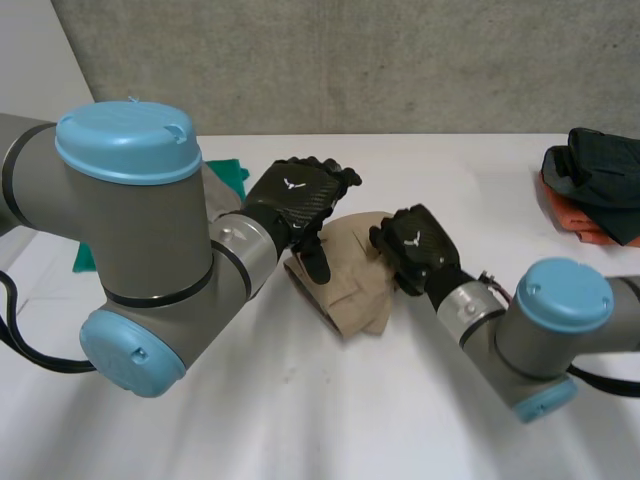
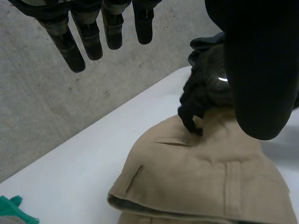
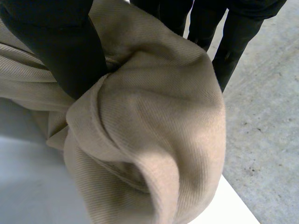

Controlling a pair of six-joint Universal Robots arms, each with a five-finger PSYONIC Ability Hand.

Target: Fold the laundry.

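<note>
Pulling up from this grasp looks risky. The right hand has only a gathered bunch of the tan trousers at their right edge, so a lift would, I judge, drag several layers together and leave the garment more crumpled than flat. The bunch could also slip free if the pinch sits on the outer fold alone. The trousers lie in a folded bundle in the middle of the white counter, between the two hands; a belt loop and a pocket slit show on their upper face in the left wrist view. The right hand is closed on them, thumb on one side and fingers on the other, with a thick fold of cloth squeezed between. A little farther and to the left, the left hand is spread above the trousers' left edge, fingers straight and holding nothing. Its thumb points down at that edge, and I cannot tell whether it touches the cloth. With that side unpinned, the bundle may slide right when pulled. Farther left a green cloth lies behind the left arm, and at the far right a pile of dark and orange clothes sits well apart.
</note>
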